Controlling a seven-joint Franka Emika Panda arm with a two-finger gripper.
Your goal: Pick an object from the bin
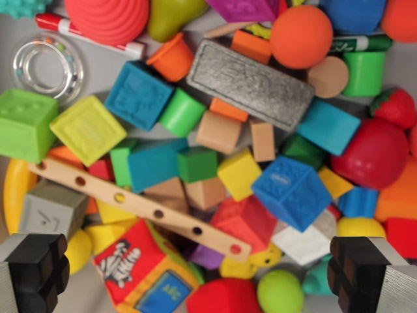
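I look straight down into a bin full of toys. My gripper [195, 277] is open, its two black fingertips [36, 270] at the bottom corners with nothing between them. Below the gap lie a wooden strip with holes [140, 205], a red soft cube [244, 220], a red and yellow cloth block and a green ball [280, 292]. A blue soft cube [292, 191] sits just right of centre. A grey eraser block [251, 85] lies higher up.
Around are an orange ball [301, 36], a red apple [378, 153], a strawberry [394, 105], a clear ring rattle [47, 65], a red marker [88, 34], a lime cube [88, 129], green cups [363, 72] and many small wooden blocks. Bare grey bin floor [98, 72] shows upper left.
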